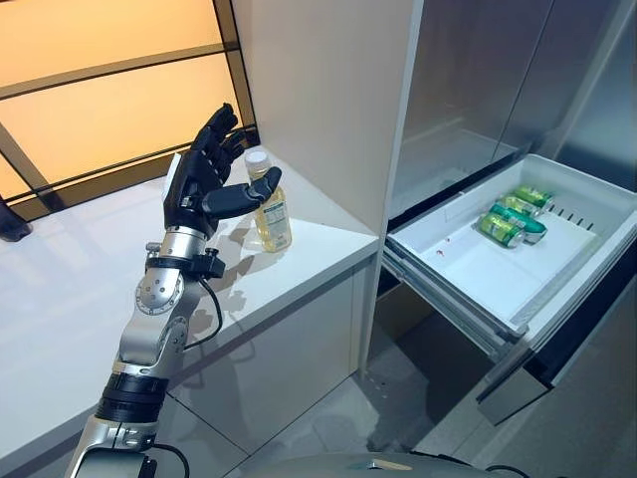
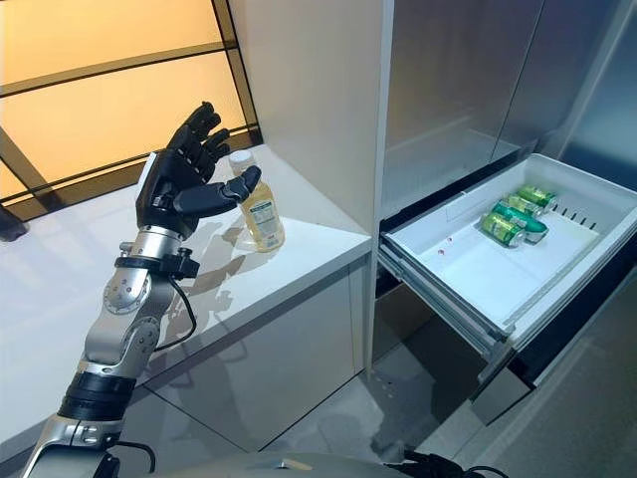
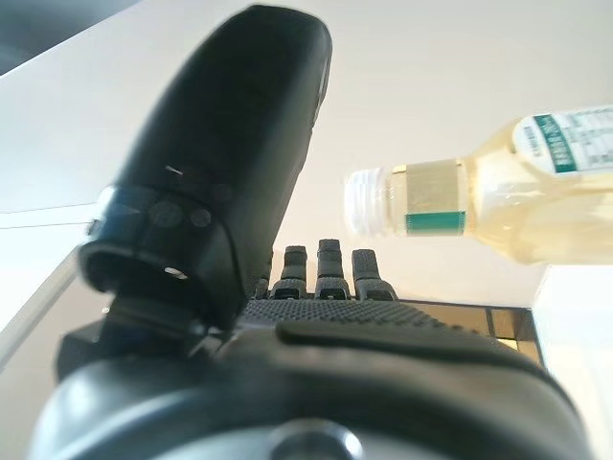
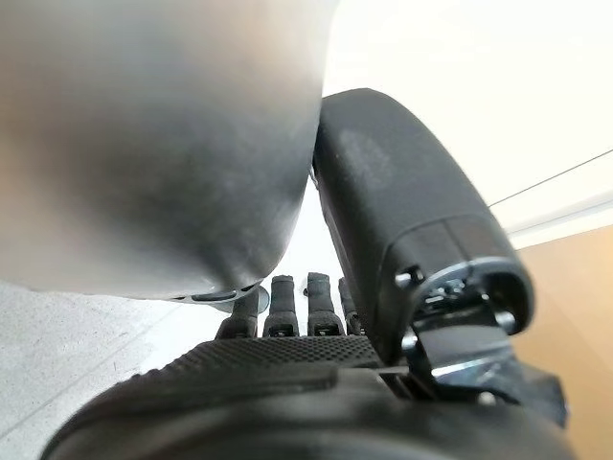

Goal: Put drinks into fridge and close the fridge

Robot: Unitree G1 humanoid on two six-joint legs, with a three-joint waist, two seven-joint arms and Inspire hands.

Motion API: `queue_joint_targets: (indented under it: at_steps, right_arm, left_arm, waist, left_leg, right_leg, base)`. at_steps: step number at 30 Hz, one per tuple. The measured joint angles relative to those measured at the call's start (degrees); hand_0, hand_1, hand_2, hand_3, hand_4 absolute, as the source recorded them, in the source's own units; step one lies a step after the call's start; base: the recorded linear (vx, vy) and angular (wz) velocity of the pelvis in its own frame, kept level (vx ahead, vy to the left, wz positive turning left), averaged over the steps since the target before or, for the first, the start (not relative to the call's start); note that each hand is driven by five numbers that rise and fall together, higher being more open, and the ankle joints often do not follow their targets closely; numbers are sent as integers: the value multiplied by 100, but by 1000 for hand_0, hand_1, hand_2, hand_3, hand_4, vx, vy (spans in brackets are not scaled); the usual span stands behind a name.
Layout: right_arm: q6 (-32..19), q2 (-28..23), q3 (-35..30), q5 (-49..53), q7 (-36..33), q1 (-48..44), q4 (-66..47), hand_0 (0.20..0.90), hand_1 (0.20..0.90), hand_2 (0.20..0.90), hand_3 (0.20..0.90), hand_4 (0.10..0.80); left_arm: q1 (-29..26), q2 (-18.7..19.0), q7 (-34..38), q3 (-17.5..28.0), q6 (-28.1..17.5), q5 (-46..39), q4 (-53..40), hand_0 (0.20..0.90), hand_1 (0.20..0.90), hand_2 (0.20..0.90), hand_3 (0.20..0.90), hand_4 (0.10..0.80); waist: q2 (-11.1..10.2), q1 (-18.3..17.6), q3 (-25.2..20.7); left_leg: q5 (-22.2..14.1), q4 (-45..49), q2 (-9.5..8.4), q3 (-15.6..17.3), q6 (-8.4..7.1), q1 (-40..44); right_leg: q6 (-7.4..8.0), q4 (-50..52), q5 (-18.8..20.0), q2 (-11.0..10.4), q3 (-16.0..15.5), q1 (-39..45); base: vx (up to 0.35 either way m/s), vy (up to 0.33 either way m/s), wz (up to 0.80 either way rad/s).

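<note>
A clear bottle of pale yellow drink (image 1: pixel 270 207) with a white cap stands upright on the white counter (image 1: pixel 60 299) beside the tall white fridge side panel. My left hand (image 1: pixel 204 179) is open just left of it, fingers pointing forward and slightly up, thumb reaching toward the bottle's neck. The bottle (image 3: pixel 498 187) also shows past the thumb (image 3: pixel 230 153) in the left wrist view, apart from it. The fridge drawer (image 1: pixel 468 279) is pulled open at the right, with green cans (image 1: pixel 513 219) lying at its far end. My right hand (image 4: pixel 316 383) shows in the right wrist view with its fingers straight.
The white fridge side panel (image 1: pixel 318 90) rises right behind the bottle. The open drawer sticks out into the grey floor space at the right. An orange-lit window with dark frames (image 1: pixel 100 90) backs the counter.
</note>
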Motion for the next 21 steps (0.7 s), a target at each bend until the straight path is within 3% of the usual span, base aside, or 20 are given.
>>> queue_joint_targets:
  at_steps: [21]
  right_arm:
    - [-11, 14, -109, -117, 37, -32, -1, 900, 900, 900, 900, 800]
  left_arm:
    - [1, 0, 29, -162, 150, 6, 892, 900, 900, 900, 900, 800]
  waist:
    - [19, -181, 7]
  left_leg:
    - [-40, 0, 12, 278, 70, 119]
  right_leg:
    - [4, 0, 4, 23, 276, 11]
  base:
    - [18, 17, -7]
